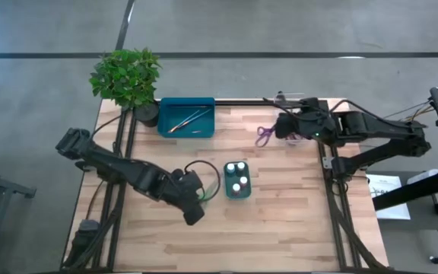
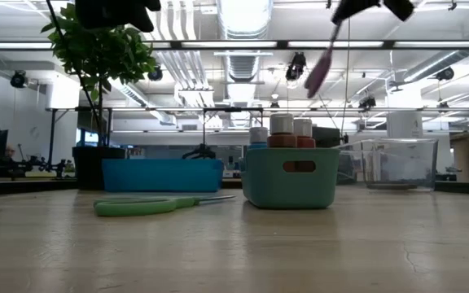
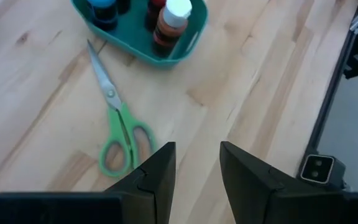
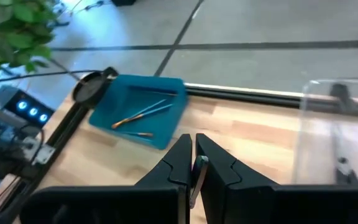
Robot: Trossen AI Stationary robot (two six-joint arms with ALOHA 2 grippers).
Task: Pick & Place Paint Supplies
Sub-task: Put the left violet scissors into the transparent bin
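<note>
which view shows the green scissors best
The left wrist view: the green scissors lie whole on the wood beside the teal tray, blades and handles clear. The low view shows them edge-on. In the high view the left arm hides most of them. The right wrist view misses them.

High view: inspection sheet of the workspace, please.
Surface: wooden table, nothing spilled.
Job's things: pots in teal tray; brushes in blue tray; green scissors flat on table; purple scissors held in the air.
Clutter: clear bin.
Grippers: left gripper open, empty, near green scissors; right gripper shut on purple scissors.
Cables: black loop by left arm.
Surroundings: plant at table corner.
</note>
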